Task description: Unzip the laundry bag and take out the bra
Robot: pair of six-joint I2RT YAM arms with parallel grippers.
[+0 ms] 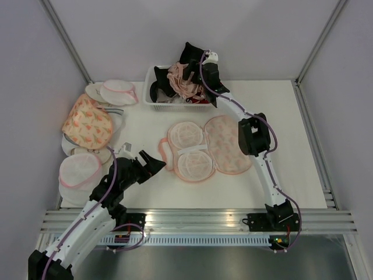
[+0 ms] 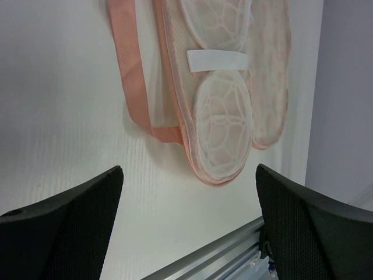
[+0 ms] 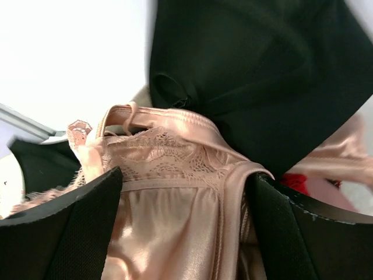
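Bra (image 3: 166, 154) between fingers (image 3: 76, 224) of spread right claw (image 3: 183, 175); left claw (image 2: 187, 169) spread too, near laundry bag (image 2: 224, 122)

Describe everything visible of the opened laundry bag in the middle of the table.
The laundry bag lies unzipped and spread flat like a clamshell on the white table. Its right half shows peach fabric with an orange-red print; its left half holds two round white mesh domes, a white strap between them. A pink rim edges it, and a peach band loops from its left side. Only the table touches it.
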